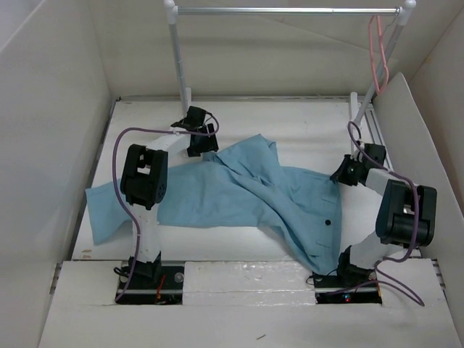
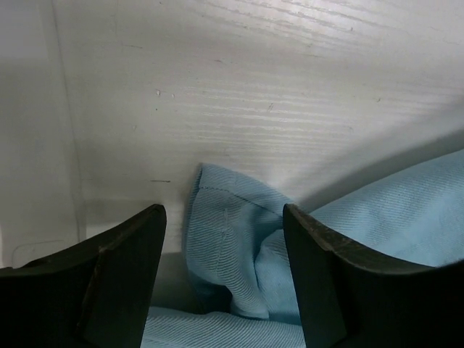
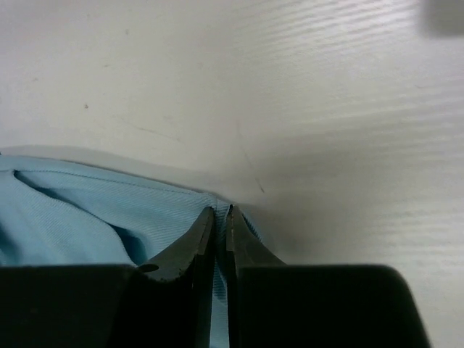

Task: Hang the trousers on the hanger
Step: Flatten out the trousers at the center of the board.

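Note:
The light blue trousers [image 1: 239, 192] lie spread and crumpled on the white table, the waistband with its dark button [image 1: 328, 222] at the front right. My left gripper [image 1: 201, 147] is open at the trousers' far edge; in the left wrist view a bunched fold of cloth [image 2: 232, 246] stands between its two fingers [image 2: 127, 275]. My right gripper [image 1: 341, 176] is shut on the trousers' right edge, with a thin strip of cloth [image 3: 222, 239] pinched between the fingertips. The pink hanger [image 1: 378, 51] hangs from the right end of the silver rail.
The silver rail [image 1: 286, 11] on white posts spans the back of the table. White walls enclose the table on the left, right and back. A purple cable [image 1: 127, 167] loops beside the left arm.

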Motion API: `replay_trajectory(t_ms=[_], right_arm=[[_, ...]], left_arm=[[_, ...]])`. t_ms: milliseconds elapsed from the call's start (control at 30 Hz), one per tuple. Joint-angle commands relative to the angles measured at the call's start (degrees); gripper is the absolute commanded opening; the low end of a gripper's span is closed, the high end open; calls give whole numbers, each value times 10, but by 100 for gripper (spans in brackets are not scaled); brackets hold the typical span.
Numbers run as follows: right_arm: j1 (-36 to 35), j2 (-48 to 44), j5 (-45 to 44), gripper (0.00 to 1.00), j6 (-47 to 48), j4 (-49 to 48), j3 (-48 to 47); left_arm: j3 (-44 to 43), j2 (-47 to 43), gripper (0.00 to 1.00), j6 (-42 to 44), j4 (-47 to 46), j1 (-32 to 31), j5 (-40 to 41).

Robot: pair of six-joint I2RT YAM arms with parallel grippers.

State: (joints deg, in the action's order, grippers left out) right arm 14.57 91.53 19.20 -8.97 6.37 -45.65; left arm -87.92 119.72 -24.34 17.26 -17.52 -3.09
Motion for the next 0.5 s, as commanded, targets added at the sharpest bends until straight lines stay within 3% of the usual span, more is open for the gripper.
replay_trajectory(t_ms=[0, 133, 167, 200, 333, 467], right_arm=[[16, -63, 5, 0, -2, -30, 14], [27, -110, -15, 0, 26, 7, -25], [27, -111, -10, 0, 27, 17, -32], [33, -112, -3, 0, 25, 19, -40], [52, -135, 22, 0, 11, 21, -51], [85, -182, 11, 0, 16, 76, -91]], left_arm=[[20, -16, 61, -8, 18, 3, -17], [39, -23, 35, -21, 13, 3, -42], [47, -29, 11, -23, 9, 3, -39], [51, -31, 4, -23, 4, 3, -36], [45, -63, 0, -26, 15, 16, -18], [71, -226, 0, -70, -20, 75, -16]])
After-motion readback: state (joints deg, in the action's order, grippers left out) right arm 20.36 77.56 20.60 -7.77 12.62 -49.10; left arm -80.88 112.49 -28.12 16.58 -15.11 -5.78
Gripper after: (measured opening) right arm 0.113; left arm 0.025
